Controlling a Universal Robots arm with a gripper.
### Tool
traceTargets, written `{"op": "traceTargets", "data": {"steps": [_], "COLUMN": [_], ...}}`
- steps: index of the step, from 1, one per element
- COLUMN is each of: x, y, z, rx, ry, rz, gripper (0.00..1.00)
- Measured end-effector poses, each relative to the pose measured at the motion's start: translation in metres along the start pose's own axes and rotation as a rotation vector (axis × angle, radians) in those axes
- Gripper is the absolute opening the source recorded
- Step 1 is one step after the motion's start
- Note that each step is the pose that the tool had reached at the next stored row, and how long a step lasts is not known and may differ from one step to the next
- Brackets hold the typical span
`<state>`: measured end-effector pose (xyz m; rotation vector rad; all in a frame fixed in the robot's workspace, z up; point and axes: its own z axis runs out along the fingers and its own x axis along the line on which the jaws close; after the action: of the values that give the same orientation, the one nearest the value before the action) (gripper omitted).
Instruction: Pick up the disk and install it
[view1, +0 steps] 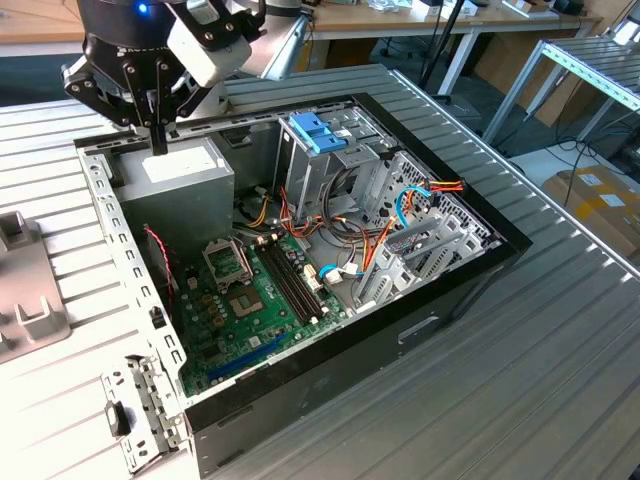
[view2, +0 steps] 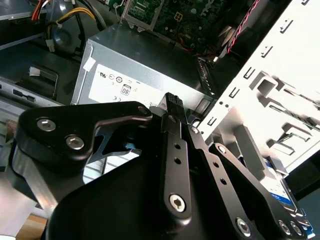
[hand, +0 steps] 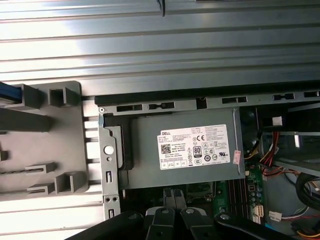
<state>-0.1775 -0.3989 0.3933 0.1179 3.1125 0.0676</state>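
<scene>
Tool (view1: 158, 142) is closed and empty above the power supply (view1: 178, 168); disk (hand: 7, 93) off to its side is probably stiff, hefty and fragile, so I'd grab across the blue rails.

Place: you're in a robotics lab or workshop.
Bench: your PC case (view1: 440, 300) lies open on a ribbed metal table (view1: 560, 350), with the motherboard (view1: 250, 300) and wiring (view1: 400, 215) bare.
Robot: your gripper (view1: 159, 143) hangs over the case's power supply (view1: 185, 172).
Fixture: a grey slotted holder (view1: 25, 300) sits on the table beside the case.
Background: behind it you have plain desks (view1: 470, 20), a metal frame (view1: 590, 60), cardboard boxes (view1: 600, 200), and loose cables (view1: 572, 150) on the floor.
</scene>
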Motion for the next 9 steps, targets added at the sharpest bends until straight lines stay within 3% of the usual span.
{"op": "traceTargets", "data": {"steps": [9], "x": [0.0042], "y": [-0.0003], "z": [-0.0001], "rx": [-0.0001], "ry": [0.0], "rz": [0.0], "gripper": [0.11]}}
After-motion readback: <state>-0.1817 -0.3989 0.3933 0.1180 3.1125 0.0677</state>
